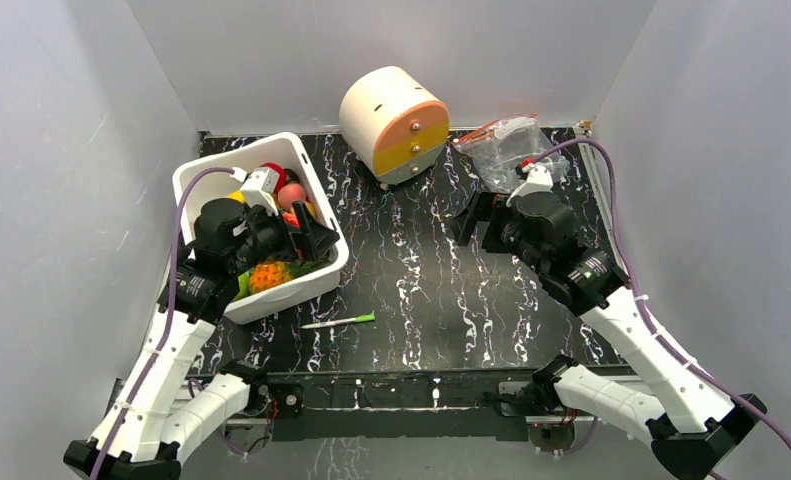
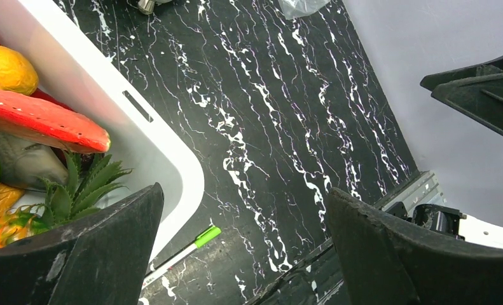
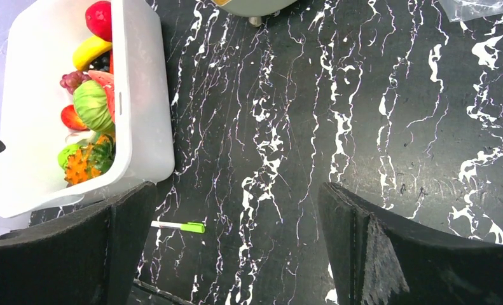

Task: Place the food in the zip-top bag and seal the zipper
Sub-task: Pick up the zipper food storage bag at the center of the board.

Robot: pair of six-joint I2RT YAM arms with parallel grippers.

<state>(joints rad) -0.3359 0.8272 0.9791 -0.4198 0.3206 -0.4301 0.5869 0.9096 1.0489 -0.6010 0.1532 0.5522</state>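
We hold both claws released: left gripper (image 2: 244, 213) above the white bin (image 2: 172, 159) of food (image 2: 42, 119), right gripper (image 3: 236, 210) near the zip-top bag (image 1: 506, 150).

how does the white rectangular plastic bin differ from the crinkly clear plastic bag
The white rectangular plastic bin is opaque and rigid; the crinkly clear plastic bag is see-through and crumpled. The bin holds the toy food; no food shows in the bag. Both lie on the black marbled table.

No readable words, numbers or signs show on the zip-top bag (image 1: 506, 145), the bin (image 1: 291, 290), the round drawer box (image 1: 381, 110) or the pen (image 1: 339, 322).
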